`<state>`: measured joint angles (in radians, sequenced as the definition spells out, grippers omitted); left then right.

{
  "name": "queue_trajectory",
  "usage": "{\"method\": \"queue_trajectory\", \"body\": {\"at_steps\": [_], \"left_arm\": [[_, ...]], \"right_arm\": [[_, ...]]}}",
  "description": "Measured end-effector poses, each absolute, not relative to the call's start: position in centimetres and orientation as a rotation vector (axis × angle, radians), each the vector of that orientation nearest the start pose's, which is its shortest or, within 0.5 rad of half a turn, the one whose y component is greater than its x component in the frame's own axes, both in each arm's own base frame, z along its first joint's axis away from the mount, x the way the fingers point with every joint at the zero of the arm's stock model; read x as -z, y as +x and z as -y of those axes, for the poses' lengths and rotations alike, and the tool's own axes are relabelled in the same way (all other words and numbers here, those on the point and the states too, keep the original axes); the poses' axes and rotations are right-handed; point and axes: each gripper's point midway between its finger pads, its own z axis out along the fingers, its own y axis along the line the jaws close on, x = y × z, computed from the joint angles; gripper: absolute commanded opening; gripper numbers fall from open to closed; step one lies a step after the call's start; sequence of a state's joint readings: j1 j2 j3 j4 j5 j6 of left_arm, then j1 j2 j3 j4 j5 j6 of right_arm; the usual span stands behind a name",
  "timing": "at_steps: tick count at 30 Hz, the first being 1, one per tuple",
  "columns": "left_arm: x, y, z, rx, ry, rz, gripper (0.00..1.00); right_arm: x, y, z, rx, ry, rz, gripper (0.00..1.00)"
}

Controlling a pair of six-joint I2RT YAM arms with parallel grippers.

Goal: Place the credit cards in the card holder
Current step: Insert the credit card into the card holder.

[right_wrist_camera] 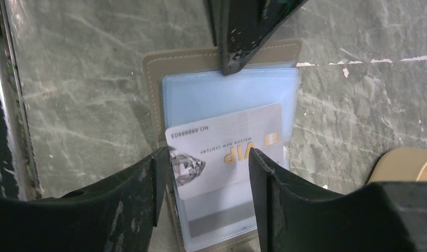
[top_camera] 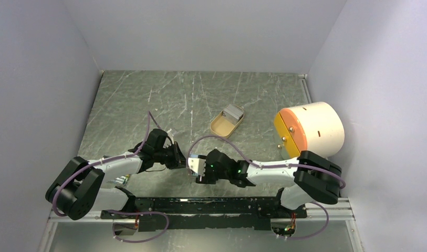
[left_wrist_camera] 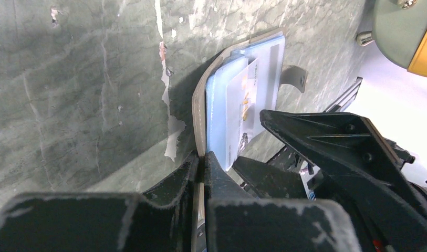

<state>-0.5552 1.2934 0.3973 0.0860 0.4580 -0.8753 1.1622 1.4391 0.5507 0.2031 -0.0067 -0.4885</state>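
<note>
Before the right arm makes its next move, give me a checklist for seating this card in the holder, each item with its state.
1. Holder secured, left fingers shut on the card holder edge: ok.
2. Room to work, right fingers apart astride the credit card: ok.
3. Card square with the holder: not ok, tilted.
4. Card inside the clear sleeve: cannot tell.
5. The tan tray apart from both arms' fingers: ok.
</note>
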Motion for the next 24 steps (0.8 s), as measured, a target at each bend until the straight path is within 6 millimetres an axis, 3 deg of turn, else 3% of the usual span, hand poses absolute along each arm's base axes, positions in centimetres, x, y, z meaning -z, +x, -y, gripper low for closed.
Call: {"method": "queue_trajectory", "body": {"at_steps": [12, 19, 24], "left_arm": [[-3.8, 17.9, 23.5, 1.136, -0.183, -2.630, 0.09], [-3.9, 18.0, 23.4, 1.127, -0.194, -2.624, 0.09], [-3.6, 18.0, 23.2, 1.115, -0.211, -2.628, 0.09]], "right_arm": [[-6.7, 13.7, -33.4, -0.637, -1.420, -1.802, 0.65], [-8.1, 15.1, -34.5, -0.791, -0.920, -2.182, 0.61], [-6.5, 15.0, -33.8, -0.833, -0.599, -2.384, 0.61]]}}
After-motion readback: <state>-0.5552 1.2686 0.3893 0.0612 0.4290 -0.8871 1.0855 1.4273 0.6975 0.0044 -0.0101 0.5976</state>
